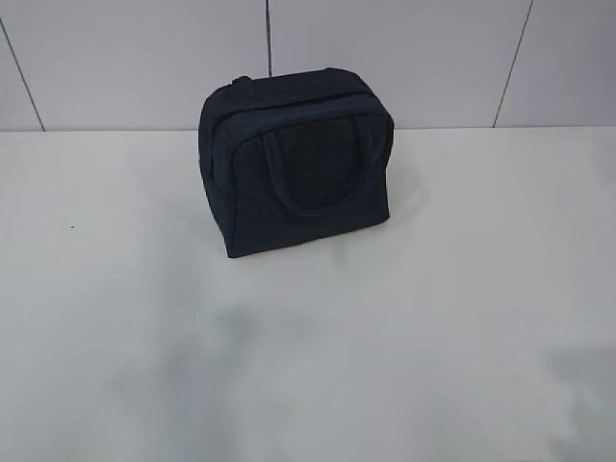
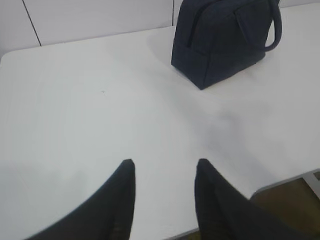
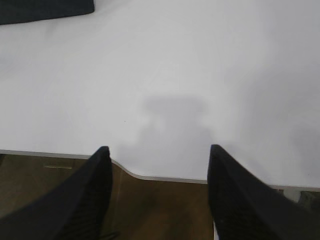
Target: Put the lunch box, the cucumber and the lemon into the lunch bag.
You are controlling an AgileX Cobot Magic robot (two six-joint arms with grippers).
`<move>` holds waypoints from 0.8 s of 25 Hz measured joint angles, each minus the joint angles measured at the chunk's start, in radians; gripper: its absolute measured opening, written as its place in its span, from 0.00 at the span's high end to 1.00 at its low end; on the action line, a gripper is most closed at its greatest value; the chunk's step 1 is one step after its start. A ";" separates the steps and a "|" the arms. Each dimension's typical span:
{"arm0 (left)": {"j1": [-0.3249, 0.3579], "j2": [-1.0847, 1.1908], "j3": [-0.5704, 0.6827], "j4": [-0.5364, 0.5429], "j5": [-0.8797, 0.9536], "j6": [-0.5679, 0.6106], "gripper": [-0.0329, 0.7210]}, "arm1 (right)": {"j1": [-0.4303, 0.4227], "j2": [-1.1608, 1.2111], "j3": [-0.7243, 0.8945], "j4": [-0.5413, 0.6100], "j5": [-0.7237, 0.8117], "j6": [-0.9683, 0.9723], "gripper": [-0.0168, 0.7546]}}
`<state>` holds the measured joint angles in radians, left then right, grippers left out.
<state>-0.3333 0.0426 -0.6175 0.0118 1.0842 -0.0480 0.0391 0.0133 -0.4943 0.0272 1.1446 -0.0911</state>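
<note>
The dark navy lunch bag [image 1: 296, 159] stands upright at the back middle of the white table, its loop handle hanging down the front face. It shows again in the left wrist view as the lunch bag [image 2: 220, 42] at the upper right, and only its bottom edge appears in the right wrist view [image 3: 45, 10]. The bag looks closed. My left gripper [image 2: 165, 162] hovers open over bare table near the front edge, empty. My right gripper [image 3: 157, 148] is open and empty above the table's front edge. The lunch box, the cucumber and the lemon are out of view.
The white table [image 1: 433, 318] runs back to a tiled wall [image 1: 404, 58]. Its front edge [image 3: 165, 178] has a curved notch, with brown floor below. Neither arm appears in the exterior view.
</note>
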 joint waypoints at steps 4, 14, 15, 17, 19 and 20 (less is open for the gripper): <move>0.000 -0.031 0.056 -0.002 0.020 -0.010 0.57 | 0.000 0.000 0.002 0.000 0.000 0.002 0.39; 0.000 -0.031 0.093 -0.004 0.022 -0.014 0.57 | 0.000 0.000 0.002 0.000 0.000 0.002 0.39; 0.000 -0.031 0.093 -0.004 0.022 -0.014 0.57 | 0.000 0.000 0.002 0.000 0.000 0.002 0.39; 0.000 -0.031 0.093 -0.004 0.022 -0.014 0.57 | 0.000 0.000 0.004 0.000 0.000 0.002 0.39; 0.000 -0.031 0.093 -0.004 0.022 -0.014 0.57 | 0.000 0.000 0.004 0.000 0.000 0.002 0.39; 0.000 -0.031 0.093 -0.004 0.022 -0.014 0.57 | 0.000 0.000 0.004 0.000 0.000 0.002 0.39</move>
<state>-0.3333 0.0115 -0.5247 0.0079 1.1057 -0.0620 0.0391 0.0133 -0.4905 0.0272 1.1446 -0.0892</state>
